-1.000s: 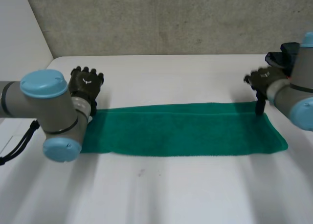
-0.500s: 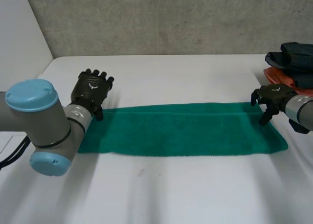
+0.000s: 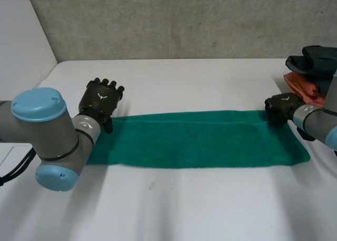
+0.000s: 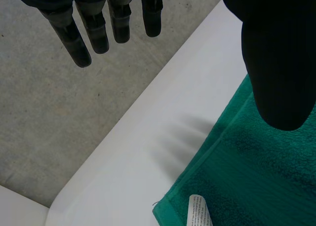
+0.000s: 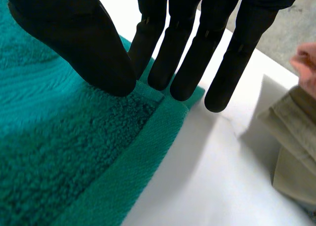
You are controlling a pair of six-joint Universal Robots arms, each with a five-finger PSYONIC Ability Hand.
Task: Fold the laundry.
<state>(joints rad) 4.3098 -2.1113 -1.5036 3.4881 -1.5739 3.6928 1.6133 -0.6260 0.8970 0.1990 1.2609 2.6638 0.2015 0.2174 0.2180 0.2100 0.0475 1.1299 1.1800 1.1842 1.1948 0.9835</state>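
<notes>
the green towel (image 3: 195, 138) lies flat on the white surface (image 3: 184, 204) as a long strip folded lengthwise, reaching from one arm to the other. the left robot hand (image 3: 101, 98) is at the strip's left far corner. in the left wrist view its fingers (image 4: 89, 28) are straight and spread above the bare surface just past the towel's edge, and its thumb (image 4: 279, 53) hangs over the cloth, so it is open with nothing in its hold. a small white label (image 4: 197, 211) sticks out at the towel's corner near that hand. the right robot hand (image 3: 278, 108) is on the right far corner. in the right wrist view its thumb (image 5: 74, 33) presses down on the terry cloth and meets straight fingers (image 5: 190, 48) at the hem, pinching the corner of the towel between them. a pile of other laundry (image 3: 310, 72), dark over orange, lies on the surface just beyond the right robot hand, apart from the towel
</notes>
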